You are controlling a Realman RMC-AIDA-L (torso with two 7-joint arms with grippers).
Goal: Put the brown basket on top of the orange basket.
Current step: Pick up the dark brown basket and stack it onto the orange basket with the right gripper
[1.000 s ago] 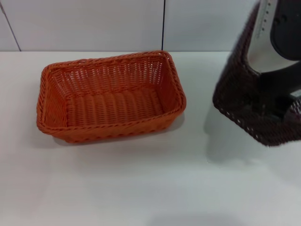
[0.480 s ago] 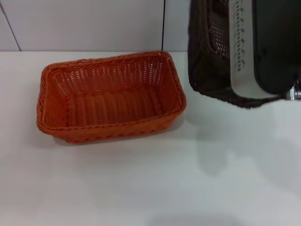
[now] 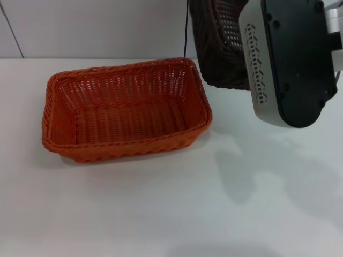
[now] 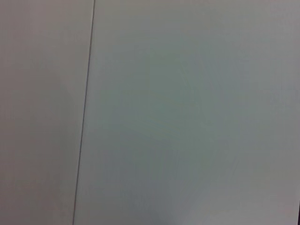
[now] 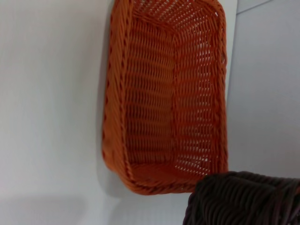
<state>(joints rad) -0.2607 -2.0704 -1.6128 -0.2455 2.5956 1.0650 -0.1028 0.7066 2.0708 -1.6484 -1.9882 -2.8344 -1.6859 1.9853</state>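
Observation:
The orange basket (image 3: 126, 110) stands upright on the white table (image 3: 161, 214), left of the middle. It also shows in the right wrist view (image 5: 166, 93), seen from above. The brown basket (image 3: 220, 43) hangs tilted in the air at the back right, just above and beside the orange basket's right end, carried by my right arm (image 3: 286, 59). Its rim shows close in the right wrist view (image 5: 243, 199). The arm's grey and black housing hides the fingers that hold it. My left gripper is out of view.
A white wall with a dark vertical seam (image 3: 186, 27) rises right behind the table. The left wrist view shows only a plain pale surface with a thin seam (image 4: 86, 112).
My right arm has lifted the brown basket from low at the right edge up and to the left, towards the orange basket. The orange basket has not moved.

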